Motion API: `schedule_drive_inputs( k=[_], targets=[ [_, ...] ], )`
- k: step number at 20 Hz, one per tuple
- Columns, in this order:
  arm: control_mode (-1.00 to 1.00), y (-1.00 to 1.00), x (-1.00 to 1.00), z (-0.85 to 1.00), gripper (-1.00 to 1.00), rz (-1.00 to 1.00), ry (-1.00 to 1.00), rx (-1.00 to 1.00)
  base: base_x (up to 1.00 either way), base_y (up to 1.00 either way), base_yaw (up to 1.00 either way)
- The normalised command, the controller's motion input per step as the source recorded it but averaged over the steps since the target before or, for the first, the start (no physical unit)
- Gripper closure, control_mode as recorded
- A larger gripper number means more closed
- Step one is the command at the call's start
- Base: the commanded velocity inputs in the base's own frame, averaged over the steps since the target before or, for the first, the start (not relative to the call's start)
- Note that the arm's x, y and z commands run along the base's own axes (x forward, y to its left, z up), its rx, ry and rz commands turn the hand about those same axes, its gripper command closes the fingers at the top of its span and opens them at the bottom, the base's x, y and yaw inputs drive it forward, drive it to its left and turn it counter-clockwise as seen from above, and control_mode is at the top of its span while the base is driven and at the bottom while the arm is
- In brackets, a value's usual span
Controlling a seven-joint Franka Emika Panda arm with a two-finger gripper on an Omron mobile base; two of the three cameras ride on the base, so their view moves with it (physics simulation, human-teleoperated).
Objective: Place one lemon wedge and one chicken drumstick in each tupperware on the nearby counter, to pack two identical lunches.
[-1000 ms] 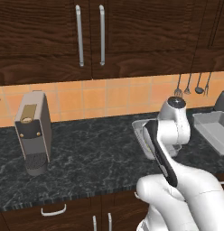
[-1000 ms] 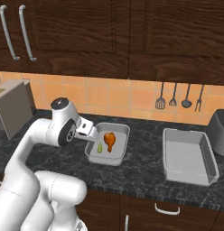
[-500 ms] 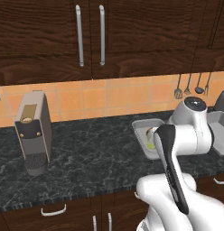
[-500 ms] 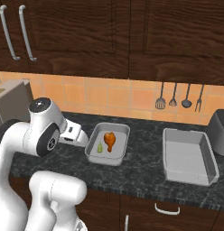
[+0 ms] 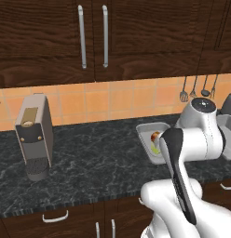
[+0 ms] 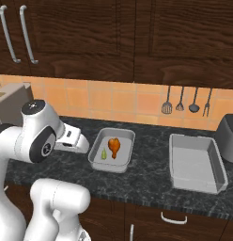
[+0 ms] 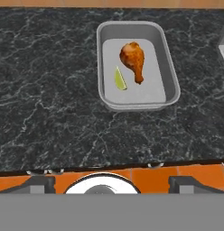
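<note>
A chicken drumstick [image 6: 114, 147] and a lemon wedge [image 6: 104, 154] lay side by side in one grey tupperware [image 6: 127, 135] on the dark speckled counter [image 6: 146, 183], the wedge just beside the drumstick's thin bone end. The hand view looked down on that same tupperware [image 7: 170, 72], with the drumstick [image 7: 133, 59] toward one side and the wedge [image 7: 119, 79] next to it, apart from the walls. A second tupperware [image 6: 175, 143], with nothing visible inside it, sat well apart on the same worktop, near a silver toaster [image 6: 229, 138] at the edge of the right base view. The gripper [image 6: 73, 140] hovered beside the filled container, clear of it; its fingers stood spread wide with nothing between them. In the left base view, a coffee machine [image 5: 35, 135] stood far along the counter, and utensils [image 6: 186, 100] hung on the orange tiled wall.
</note>
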Motion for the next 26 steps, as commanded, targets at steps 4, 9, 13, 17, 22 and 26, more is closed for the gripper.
schedule_drive_inputs(
  k=[4, 9, 13, 17, 22, 26],
  targets=[
    [-1.00, 0.00, 0.00, 0.00, -1.00, 0.00, 0.00, 0.00, 0.00, 0.00, 0.00],
    [1.00, 0.00, -0.08, 0.00, -1.00, 0.00, 0.00, 0.00, -0.59, -0.10, -0.04],
    [1.00, 0.00, 0.00, 0.00, -1.00, 0.00, 0.00, 0.00, -0.96, -0.76, -0.26],
    [1.00, 0.00, 0.00, 0.00, -1.00, 0.00, 0.00, 0.00, -0.99, -1.00, -0.18],
    [1.00, 0.00, 0.00, 0.00, -1.00, 0.00, 0.00, 0.00, -0.82, -1.00, -0.15],
    [1.00, 0.00, 0.00, 0.00, -1.00, 0.00, 0.00, 0.00, -0.54, -1.00, -0.12]
  ],
)
